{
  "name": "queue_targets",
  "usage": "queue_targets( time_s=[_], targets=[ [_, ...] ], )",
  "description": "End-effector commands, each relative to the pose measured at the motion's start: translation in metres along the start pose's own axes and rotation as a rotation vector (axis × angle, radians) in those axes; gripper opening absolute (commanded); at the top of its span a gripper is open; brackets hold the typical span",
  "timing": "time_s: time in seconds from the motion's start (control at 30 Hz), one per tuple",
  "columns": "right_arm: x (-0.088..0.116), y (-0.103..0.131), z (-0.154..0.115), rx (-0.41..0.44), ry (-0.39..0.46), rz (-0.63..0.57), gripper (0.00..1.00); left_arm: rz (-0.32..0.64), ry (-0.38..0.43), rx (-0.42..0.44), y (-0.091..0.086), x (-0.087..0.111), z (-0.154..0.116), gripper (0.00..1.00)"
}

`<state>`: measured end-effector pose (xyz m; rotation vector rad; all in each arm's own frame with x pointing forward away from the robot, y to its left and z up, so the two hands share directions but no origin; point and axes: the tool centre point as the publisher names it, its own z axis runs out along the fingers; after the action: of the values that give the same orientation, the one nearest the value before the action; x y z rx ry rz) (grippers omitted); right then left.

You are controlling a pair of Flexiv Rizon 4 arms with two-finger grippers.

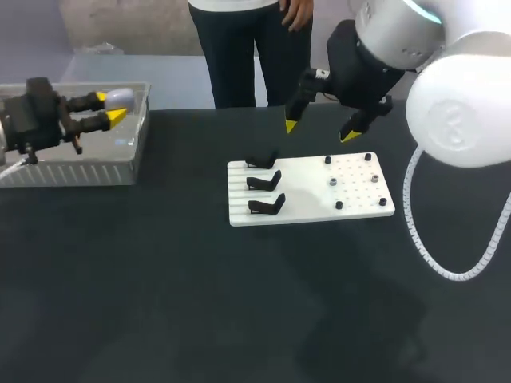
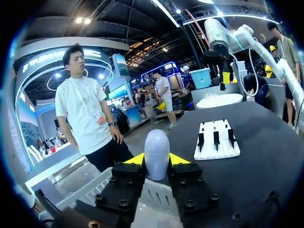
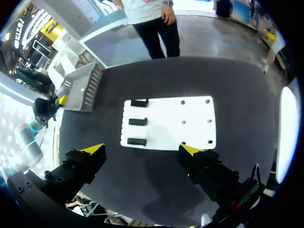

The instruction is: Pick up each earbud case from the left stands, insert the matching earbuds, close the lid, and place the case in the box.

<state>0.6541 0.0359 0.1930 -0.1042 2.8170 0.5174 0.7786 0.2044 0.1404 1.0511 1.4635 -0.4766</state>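
Earbud case (image 2: 156, 151): smooth, pale grey, egg-shaped, clenched between the yellow tips of the left gripper (image 2: 156, 159), directly above the box (image 2: 90, 192). Box is plastic with ribbed walls and sits near the far left edge of the matte black table (image 2: 266, 156). A broad stretch of tabletop separates it from the flat white board (image 2: 216, 151), which carries three black stands (image 2: 216, 138) in a row. Right gripper (image 1: 320, 132) hovers above the board's far edge, fingers released and spread wide.
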Motion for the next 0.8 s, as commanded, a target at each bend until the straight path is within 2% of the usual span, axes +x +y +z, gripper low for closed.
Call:
queue_targets(
  time_s=[0.03,0.17,0.37,0.47,0.5,0.53,0.57,0.6,0.8],
  targets=[
    [0.004,0.005,0.006,0.011,0.004,0.005,1.00,-0.005,-0.002,-0.194,0.005,0.017,-0.007,0.00],
    [0.008,0.007,0.009,0.017,0.023,0.018,1.00,-0.030,0.010,-0.225,0.015,0.036,-0.011,0.00],
    [0.011,0.007,0.013,0.022,0.039,0.028,1.00,-0.070,0.061,-0.227,0.024,0.060,-0.013,0.00],
    [0.010,0.010,0.012,0.018,0.032,0.028,1.00,-0.085,0.064,-0.229,0.026,0.065,-0.014,0.00],
    [0.009,0.010,0.012,0.017,0.028,0.027,1.00,-0.084,0.068,-0.235,0.026,0.065,-0.014,0.11],
    [0.008,0.011,0.012,0.016,0.024,0.026,1.00,-0.084,0.069,-0.236,0.027,0.065,-0.015,0.43],
    [0.007,0.011,0.011,0.012,0.021,0.024,1.00,-0.085,0.069,-0.236,0.028,0.064,-0.016,0.84],
    [0.007,0.011,0.011,0.008,0.011,0.021,1.00,-0.085,0.069,-0.237,0.028,0.063,-0.017,1.00],
    [0.004,0.009,0.001,-0.067,-0.031,-0.044,1.00,-0.072,0.039,-0.225,0.022,0.040,-0.025,1.00]
  ],
)
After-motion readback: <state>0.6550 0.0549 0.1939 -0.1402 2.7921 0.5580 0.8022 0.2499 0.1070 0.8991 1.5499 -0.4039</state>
